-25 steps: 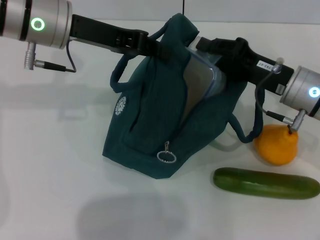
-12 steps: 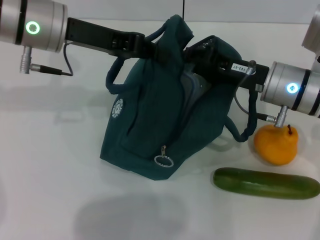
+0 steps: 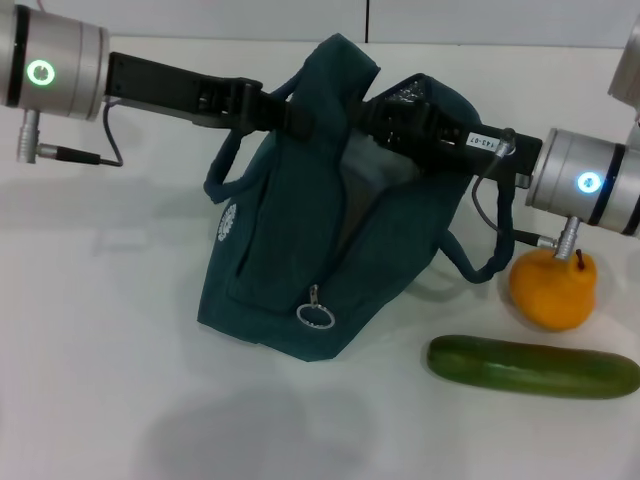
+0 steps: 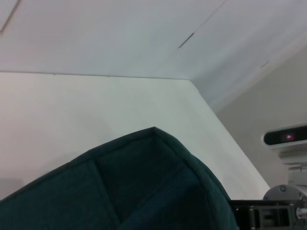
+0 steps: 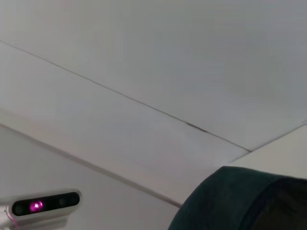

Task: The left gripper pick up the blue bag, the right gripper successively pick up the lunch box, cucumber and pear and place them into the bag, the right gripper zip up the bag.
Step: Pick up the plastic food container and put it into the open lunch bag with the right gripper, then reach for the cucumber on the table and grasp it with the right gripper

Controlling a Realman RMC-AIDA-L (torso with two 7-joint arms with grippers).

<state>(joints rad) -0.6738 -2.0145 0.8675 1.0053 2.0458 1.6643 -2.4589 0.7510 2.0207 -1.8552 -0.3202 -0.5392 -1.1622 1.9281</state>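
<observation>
From the left of the head view, the left pincer [image 3: 283,112] reaches in level over the white counter [image 3: 100,330] and is clamped on the upper edge of the blue bag [image 3: 290,250], holding that side up so the mouth gapes and the silvery lining shows. The bag's base rests on the counter, its white round logo faces the robot's left, and the zipper's ring pull [image 3: 315,316] hangs low on the front, near the bottom end of the open zip. One loop handle arches just under the left pincer; the other droops on the bag's right side toward the pear. The right pincer [image 3: 385,118] is pushed into the bag's mouth from the right (its white number label sits just outside the fabric), and I cannot tell how its fingers stand. The lunch box is partly visible inside the bag's open mouth. Right of the bag the pear [image 3: 552,289] stands on the counter beneath the right wrist, and the cucumber [image 3: 533,366] lies flat just in front of it.
</observation>
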